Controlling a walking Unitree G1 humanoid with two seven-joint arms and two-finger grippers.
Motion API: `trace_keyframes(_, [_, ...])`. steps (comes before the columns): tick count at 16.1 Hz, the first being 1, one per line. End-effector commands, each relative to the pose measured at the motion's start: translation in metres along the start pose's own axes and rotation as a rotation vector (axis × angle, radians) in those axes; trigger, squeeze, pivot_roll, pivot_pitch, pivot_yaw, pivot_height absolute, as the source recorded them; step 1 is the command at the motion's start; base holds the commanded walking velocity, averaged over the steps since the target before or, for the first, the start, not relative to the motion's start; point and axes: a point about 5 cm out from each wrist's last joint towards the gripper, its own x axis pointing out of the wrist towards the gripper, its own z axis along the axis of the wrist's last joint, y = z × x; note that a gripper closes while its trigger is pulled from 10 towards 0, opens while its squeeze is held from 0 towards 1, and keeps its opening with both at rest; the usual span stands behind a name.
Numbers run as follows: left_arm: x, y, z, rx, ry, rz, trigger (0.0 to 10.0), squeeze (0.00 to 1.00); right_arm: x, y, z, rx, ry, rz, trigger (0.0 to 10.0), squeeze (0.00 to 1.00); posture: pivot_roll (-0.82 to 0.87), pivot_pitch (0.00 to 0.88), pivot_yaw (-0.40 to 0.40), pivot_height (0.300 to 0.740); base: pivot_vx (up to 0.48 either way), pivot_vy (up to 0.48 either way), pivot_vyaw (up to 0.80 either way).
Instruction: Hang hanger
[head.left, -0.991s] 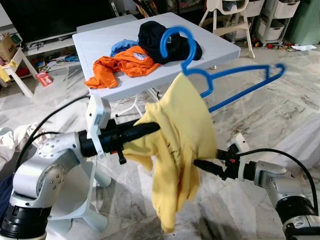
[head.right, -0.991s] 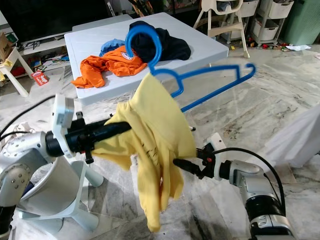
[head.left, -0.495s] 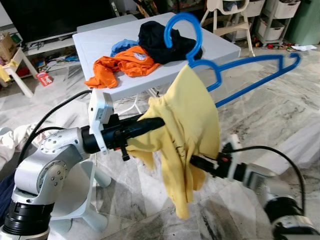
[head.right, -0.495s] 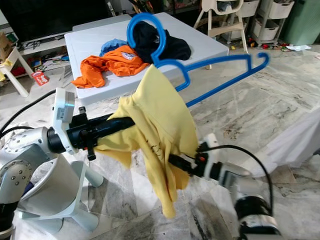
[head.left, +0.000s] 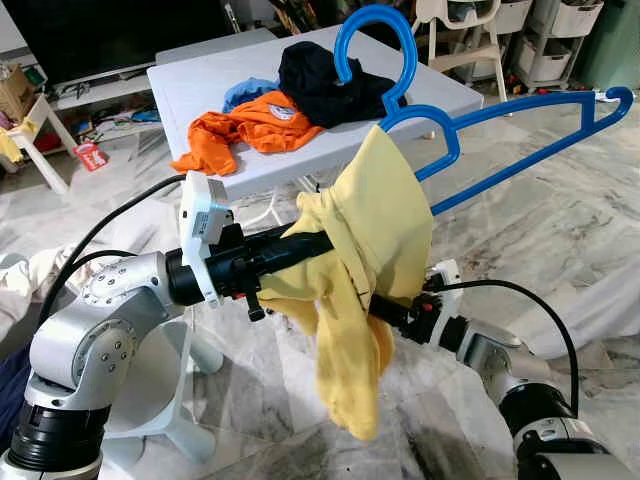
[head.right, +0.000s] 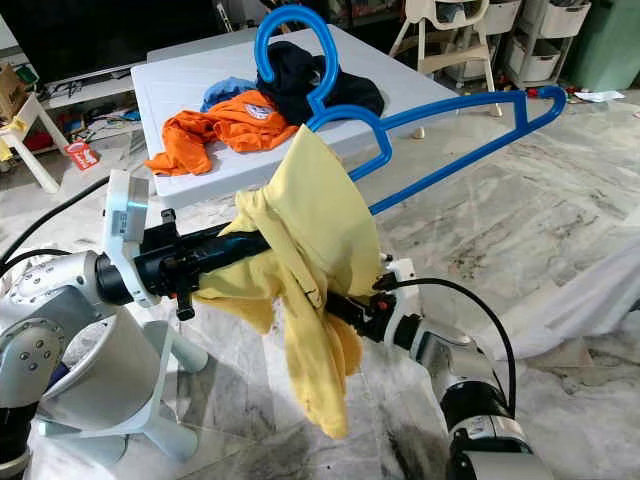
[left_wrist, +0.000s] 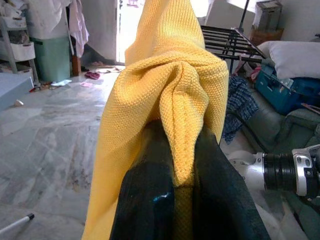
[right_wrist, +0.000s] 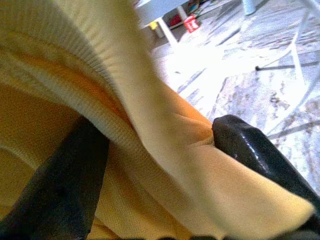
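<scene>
Marble floor spreads under us. We see the blue hanger (head.left: 470, 130) up at one o'clock, one end tucked in the yellow shirt (head.left: 365, 270). Our left gripper (left_wrist: 182, 165) pinches a shirt fold tight. Our right gripper (right_wrist: 150, 165) has shirt cloth between its fingers. At twelve o'clock, the white table (head.left: 210, 80) holds orange clothes (head.left: 235, 125) and black clothes (head.left: 315, 75).

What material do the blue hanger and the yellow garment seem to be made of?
The blue hanger looks like moulded plastic: one even colour, smooth with a slight gloss, rounded bars. The yellow garment looks like knitted cloth, perhaps cotton: the left wrist view shows a fine ribbed weave, matte, and it folds softly. The left hand pinches it, and the right hand has its fingers open around it.
</scene>
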Motion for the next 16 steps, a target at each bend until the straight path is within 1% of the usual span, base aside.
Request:
trace_keyframes(1, [-0.001,-0.003,0.016,0.050,-0.047,-0.012,0.0,0.00,0.002,-0.001,0.006,-0.005,-0.027,-0.025,0.0,0.00,-0.04,0.035,0.072,0.740,0.000,0.000,0.00])
trace_keyframes(5, [-0.001,-0.002,0.015,0.049,-0.047,-0.010,0.0,0.00,-0.003,-0.008,0.009,0.000,-0.053,-0.078,0.0,0.00,-0.04,0.033,0.074,0.740,0.000,0.000,0.00])
trace_keyframes(14, [0.001,0.000,0.014,0.049,-0.051,-0.009,0.0,0.00,-0.009,-0.017,0.011,-0.020,-0.074,-0.161,0.0,0.00,-0.05,0.032,0.078,0.740,0.000,0.000,0.00])
trace_keyframes(16, [0.001,0.000,0.015,0.050,-0.054,-0.009,0.0,0.00,-0.012,-0.022,0.013,-0.035,-0.084,-0.210,0.0,0.00,-0.05,0.032,0.078,0.740,0.000,0.000,0.00])
